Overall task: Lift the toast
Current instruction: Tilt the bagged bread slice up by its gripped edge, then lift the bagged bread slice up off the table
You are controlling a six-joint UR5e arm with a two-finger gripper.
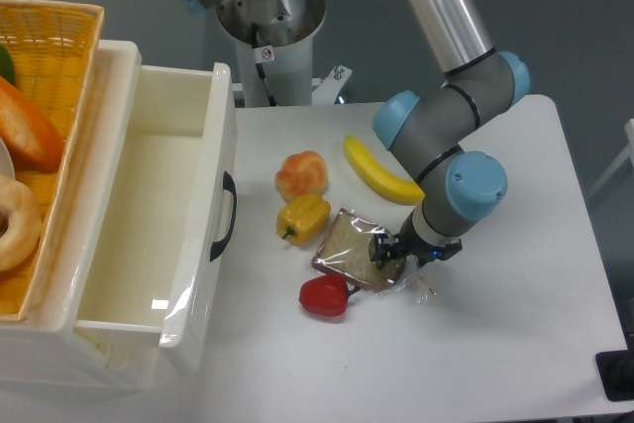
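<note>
The toast (347, 248) is a flat brown slice in crinkly clear plastic, lying on the white table between the yellow pepper and the red pepper. My gripper (388, 253) is down at the toast's right edge, its dark fingers at the plastic wrap. The fingers are open, not closed on the toast. The toast still rests on the table.
A yellow pepper (303, 218), a red pepper (325, 296), a peach (301, 174) and a banana (379, 172) lie around the toast. A large white bin (213, 195) stands at the left, with a wicker basket (59, 37) holding bread beyond it.
</note>
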